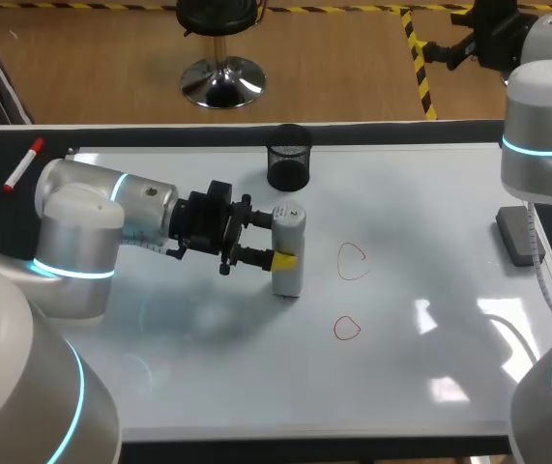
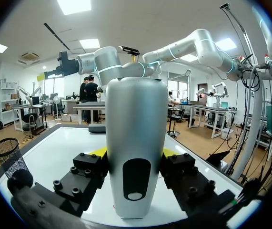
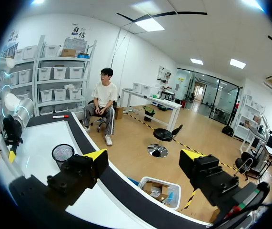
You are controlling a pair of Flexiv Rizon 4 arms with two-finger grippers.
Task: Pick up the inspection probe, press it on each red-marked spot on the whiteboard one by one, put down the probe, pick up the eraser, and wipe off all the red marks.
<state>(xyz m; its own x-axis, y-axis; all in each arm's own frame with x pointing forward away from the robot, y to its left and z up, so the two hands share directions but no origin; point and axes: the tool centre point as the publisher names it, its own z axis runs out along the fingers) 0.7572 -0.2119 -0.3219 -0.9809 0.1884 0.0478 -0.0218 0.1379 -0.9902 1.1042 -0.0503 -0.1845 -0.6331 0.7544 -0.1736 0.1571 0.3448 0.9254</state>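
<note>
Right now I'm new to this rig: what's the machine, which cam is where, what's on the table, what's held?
Two robot arms, left and right, stand at a table. Each ends in a two-finger gripper with yellow tips. The head view looks down from above and behind. The other two come from fisheye cameras on each wrist, looking along the fingers. On the table lies a whiteboard with two red marks in full view, far and near, and a third mostly hidden under the probe. A black mesh cup stands at its far edge, a grey block, likely the eraser, lies at its right, and a red marker lies off its left. The left gripper is shut on the probe, a pale cylinder held upright left of the two marks in full view. The right gripper is open and empty, looking out past the table's edge.
</note>
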